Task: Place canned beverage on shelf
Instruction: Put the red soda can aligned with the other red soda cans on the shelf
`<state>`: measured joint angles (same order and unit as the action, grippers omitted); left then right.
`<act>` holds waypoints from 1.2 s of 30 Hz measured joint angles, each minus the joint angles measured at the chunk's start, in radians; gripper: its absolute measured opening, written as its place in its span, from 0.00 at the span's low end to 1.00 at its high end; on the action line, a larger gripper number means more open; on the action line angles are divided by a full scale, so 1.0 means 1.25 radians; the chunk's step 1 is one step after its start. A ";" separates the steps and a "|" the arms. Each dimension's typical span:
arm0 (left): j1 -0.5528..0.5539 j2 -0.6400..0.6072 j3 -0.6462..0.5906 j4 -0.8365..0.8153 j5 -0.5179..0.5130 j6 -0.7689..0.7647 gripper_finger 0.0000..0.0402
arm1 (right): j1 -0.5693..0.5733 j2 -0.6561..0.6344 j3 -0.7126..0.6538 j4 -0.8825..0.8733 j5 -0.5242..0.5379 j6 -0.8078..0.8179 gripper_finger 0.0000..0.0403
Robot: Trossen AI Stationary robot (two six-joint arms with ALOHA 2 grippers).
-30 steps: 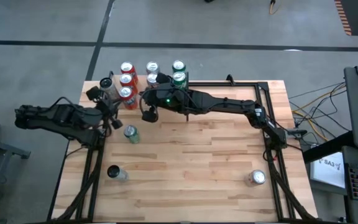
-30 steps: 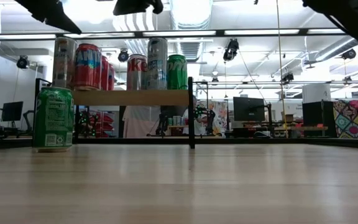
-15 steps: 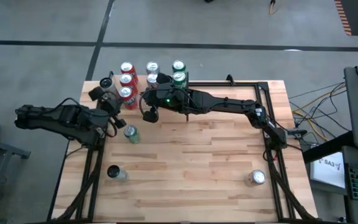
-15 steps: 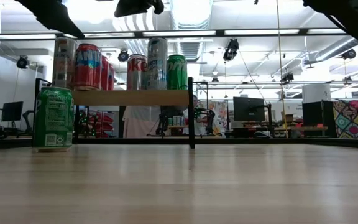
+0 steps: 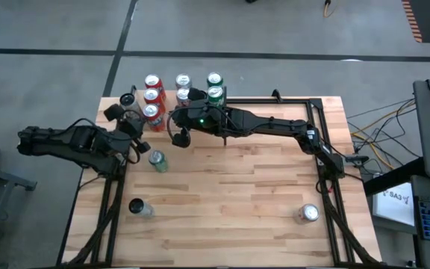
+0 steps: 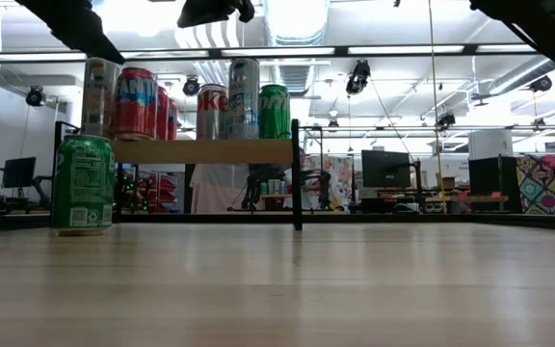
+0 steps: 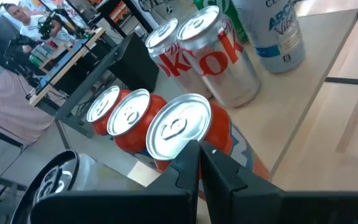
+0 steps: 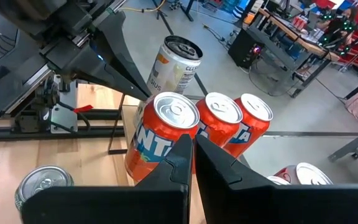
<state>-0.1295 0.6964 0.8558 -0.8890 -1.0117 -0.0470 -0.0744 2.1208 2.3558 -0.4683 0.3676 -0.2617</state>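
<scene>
Green can (image 5: 156,161) stands upright on the surface just in front of the shelf (image 6: 205,150), nearest the left end effector (image 5: 131,128), which hovers shut and empty; right end effector (image 5: 179,135) also shut.

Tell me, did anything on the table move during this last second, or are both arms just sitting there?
Hardly anything. The left gripper shifted slightly beside the shelf, drifting up toward the cans and then a little back. It took hold of nothing and let nothing go. The right gripper, the cans on the shelf, the green can and the other two cans on the table stayed where they were.
</scene>
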 joint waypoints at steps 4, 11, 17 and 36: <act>0.000 -0.001 0.000 -0.002 0.000 -0.011 0.00 | 0.000 0.000 0.000 0.000 0.000 -0.001 0.02; 0.000 -0.003 0.005 0.022 0.002 -0.011 0.00 | 0.000 0.000 0.000 -0.012 0.000 -0.001 0.02; 0.000 -0.001 0.003 0.105 0.048 0.035 0.00 | 0.000 0.000 0.000 -0.017 0.000 -0.003 0.02; 0.019 0.048 -0.010 0.107 0.020 0.027 0.00 | 0.000 0.000 0.000 -0.023 0.000 -0.009 0.02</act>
<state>-0.1062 0.7558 0.8433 -0.7548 -0.9871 -0.0132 -0.0746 2.1208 2.3558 -0.4974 0.3676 -0.2729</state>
